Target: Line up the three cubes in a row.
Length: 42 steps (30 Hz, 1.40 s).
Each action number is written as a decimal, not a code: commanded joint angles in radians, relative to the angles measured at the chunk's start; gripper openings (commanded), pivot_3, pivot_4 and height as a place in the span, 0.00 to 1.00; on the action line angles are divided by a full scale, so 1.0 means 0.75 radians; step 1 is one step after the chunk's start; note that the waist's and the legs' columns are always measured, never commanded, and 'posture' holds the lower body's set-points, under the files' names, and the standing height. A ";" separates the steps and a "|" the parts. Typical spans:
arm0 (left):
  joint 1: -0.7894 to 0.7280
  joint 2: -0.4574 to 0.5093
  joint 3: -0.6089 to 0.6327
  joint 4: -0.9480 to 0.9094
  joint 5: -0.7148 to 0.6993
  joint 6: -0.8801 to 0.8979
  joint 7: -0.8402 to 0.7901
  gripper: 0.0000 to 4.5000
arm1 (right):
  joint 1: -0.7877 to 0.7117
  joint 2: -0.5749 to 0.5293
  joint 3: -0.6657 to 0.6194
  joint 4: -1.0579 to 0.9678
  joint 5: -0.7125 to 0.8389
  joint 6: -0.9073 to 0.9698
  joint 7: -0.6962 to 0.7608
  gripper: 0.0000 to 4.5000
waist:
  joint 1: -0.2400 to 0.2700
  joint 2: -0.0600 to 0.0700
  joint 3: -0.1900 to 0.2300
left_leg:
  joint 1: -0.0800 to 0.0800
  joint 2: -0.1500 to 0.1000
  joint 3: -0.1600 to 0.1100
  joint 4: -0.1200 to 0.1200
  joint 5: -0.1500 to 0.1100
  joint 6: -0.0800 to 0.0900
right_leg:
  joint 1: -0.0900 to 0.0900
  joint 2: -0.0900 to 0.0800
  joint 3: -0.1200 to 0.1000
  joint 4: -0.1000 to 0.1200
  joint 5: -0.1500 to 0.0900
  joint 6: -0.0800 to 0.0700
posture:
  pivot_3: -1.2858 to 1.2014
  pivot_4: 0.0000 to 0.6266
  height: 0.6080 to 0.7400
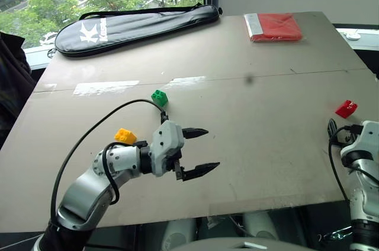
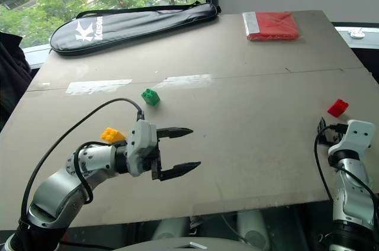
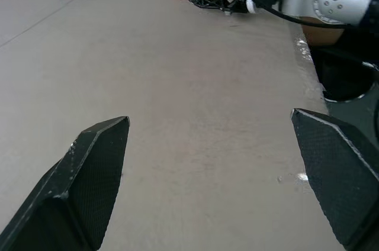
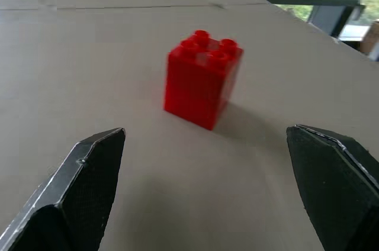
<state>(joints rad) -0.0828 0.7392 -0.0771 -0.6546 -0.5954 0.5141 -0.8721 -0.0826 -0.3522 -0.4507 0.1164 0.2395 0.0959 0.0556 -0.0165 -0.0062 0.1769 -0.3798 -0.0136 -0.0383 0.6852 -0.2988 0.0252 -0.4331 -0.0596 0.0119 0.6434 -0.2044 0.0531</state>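
Three cubes sit apart on the grey table (image 1: 249, 144). The green cube (image 1: 159, 97) lies left of centre, with the yellow cube (image 1: 125, 136) nearer and further left. Far to the right is the red cube (image 1: 346, 109). My left gripper (image 1: 211, 149) hovers open and empty over the table, pointing right, just right of the yellow cube and nearer than the green one. My right gripper (image 4: 204, 144) is open low over the table at the right edge. The red cube (image 4: 203, 78) stands upright a short way ahead of its fingertips, untouched.
A flat red packet (image 1: 275, 27) lies at the far right of the table. A long black racket bag (image 1: 136, 26) lies along the far left edge. A pale tape strip (image 1: 105, 87) marks the seam. The table's near edge runs just below both grippers.
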 commanded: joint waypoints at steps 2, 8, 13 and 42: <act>-0.082 0.001 0.020 -0.053 -0.067 0.065 0.014 0.99 | -0.116 -0.015 -0.022 0.129 -0.021 -0.078 -0.042 1.00 | 0.000 0.000 0.000 | 0.000 0.000 0.001 0.000 0.000 0.000 | 0.000 0.002 0.000 0.000 0.000 0.000 | 0.52 0.24 0.70; -0.092 -0.009 0.011 -0.043 -0.058 0.070 0.020 0.99 | -0.257 -0.041 -0.010 0.312 -0.035 -0.154 -0.032 1.00 | -0.001 0.000 0.000 | 0.000 0.000 0.003 0.000 0.000 0.000 | 0.000 0.003 0.003 0.000 0.001 0.001 | 0.52 0.24 0.70; -0.061 -0.015 -0.003 -0.022 -0.015 0.024 0.011 1.00 | -0.315 -0.044 -0.002 0.403 -0.053 -0.221 -0.039 0.65 | 0.000 0.000 0.000 | 0.000 0.000 0.004 0.000 0.000 0.000 | 0.000 0.003 0.004 0.000 0.001 0.001 | 0.52 0.24 0.70; 0.046 0.019 0.100 0.021 0.100 -0.024 0.032 1.00 | 0.209 0.357 0.800 -0.603 -0.219 0.145 0.162 0.28 | 0.003 -0.001 -0.001 | 0.002 0.007 -0.003 0.002 0.000 -0.001 | -0.001 0.007 0.004 0.003 0.000 -0.004 | 0.52 0.24 0.70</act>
<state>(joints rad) -0.0390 0.7425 -0.0340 -0.6293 -0.5135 0.4958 -0.8498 0.0602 -0.0932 0.1244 -0.2863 0.0967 0.1892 0.2046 -0.0143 -0.0071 0.1763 -0.3781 -0.0085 -0.0405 0.6866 -0.2986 0.0245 -0.4337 -0.0545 0.0151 0.6453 -0.2043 0.0502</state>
